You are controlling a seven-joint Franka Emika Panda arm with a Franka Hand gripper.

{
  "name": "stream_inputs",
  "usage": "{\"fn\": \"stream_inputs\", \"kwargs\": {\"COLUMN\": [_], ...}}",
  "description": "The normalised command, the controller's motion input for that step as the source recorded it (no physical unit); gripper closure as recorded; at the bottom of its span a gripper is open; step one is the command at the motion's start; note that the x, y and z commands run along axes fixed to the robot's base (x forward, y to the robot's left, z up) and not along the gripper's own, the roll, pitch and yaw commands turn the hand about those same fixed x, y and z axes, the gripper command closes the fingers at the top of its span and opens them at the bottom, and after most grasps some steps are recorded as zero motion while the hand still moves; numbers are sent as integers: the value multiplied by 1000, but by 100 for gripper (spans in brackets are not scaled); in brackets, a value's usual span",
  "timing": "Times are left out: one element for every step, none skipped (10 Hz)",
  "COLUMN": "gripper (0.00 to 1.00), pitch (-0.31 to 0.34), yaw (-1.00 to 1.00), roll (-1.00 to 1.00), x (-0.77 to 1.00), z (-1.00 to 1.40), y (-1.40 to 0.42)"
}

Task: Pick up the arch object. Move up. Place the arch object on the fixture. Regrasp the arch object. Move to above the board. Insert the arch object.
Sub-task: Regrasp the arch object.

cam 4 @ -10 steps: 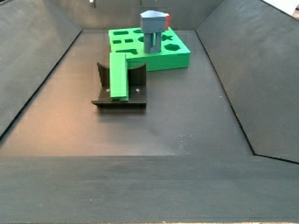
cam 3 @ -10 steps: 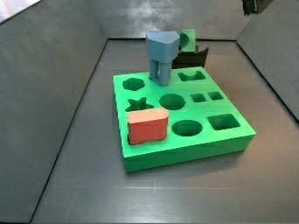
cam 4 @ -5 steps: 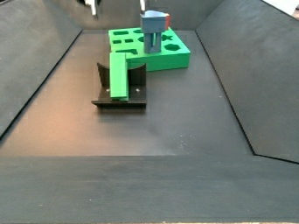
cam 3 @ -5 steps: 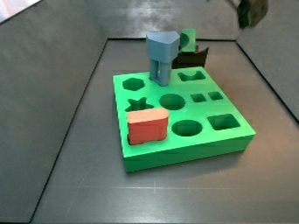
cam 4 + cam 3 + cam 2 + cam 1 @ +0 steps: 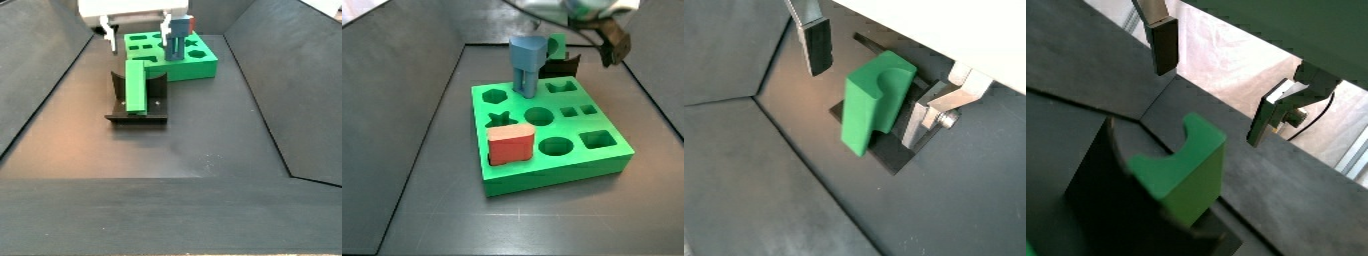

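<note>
The arch object point(image 5: 136, 84), a green elongated block with a curved notch, stands leaning on the dark fixture point(image 5: 138, 112). It also shows in both wrist views point(image 5: 1180, 172) point(image 5: 869, 108). My gripper point(image 5: 136, 44) is open and empty, just above the arch object, with a finger point(image 5: 818, 48) on each side of its line. In a side view the gripper point(image 5: 589, 40) hangs over the arch object point(image 5: 557, 45), which is partly hidden behind the blue peg point(image 5: 527, 60). The bright green board point(image 5: 563, 135) lies beside the fixture point(image 5: 564, 66).
The tall blue peg point(image 5: 175, 30) stands in the board point(image 5: 198, 66) close to the fixture. A red-brown cube point(image 5: 509, 146) sits on the board's near corner. Sloping dark walls enclose the floor.
The gripper has come down from the upper edge into view and now hangs over the arch object on the fixture. The arch object, peg and cube have not moved.
</note>
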Motion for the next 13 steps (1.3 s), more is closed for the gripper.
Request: {"fn": "stream_inputs", "kwargs": {"gripper": [0, 0, 0, 0, 0, 0, 0, 0, 0, 0, 0, 0, 100], "pitch": [-76, -77, -68, -52, -40, -38, -35, -24, -13, -15, -15, -15, 0], "yaw": [38, 24, 12, -1, -6, -3, 0, 3, 2, -1, -1, -1, 0], "roll": [62, 58, 61, 60, 64, 66, 66, 66, 66, 69, 69, 69, 0], "x": [101, 110, 110, 95, 83, 79, 71, 64, 27, 17, 17, 17, 0], "z": [-1000, -1000, -953, -751, -608, -519, -371, -230, -180, -171, -171, -171, 0], "y": [38, 35, 28, 15, 8, 4, 1, -2, -10, -11, -11, -11, 0]}}
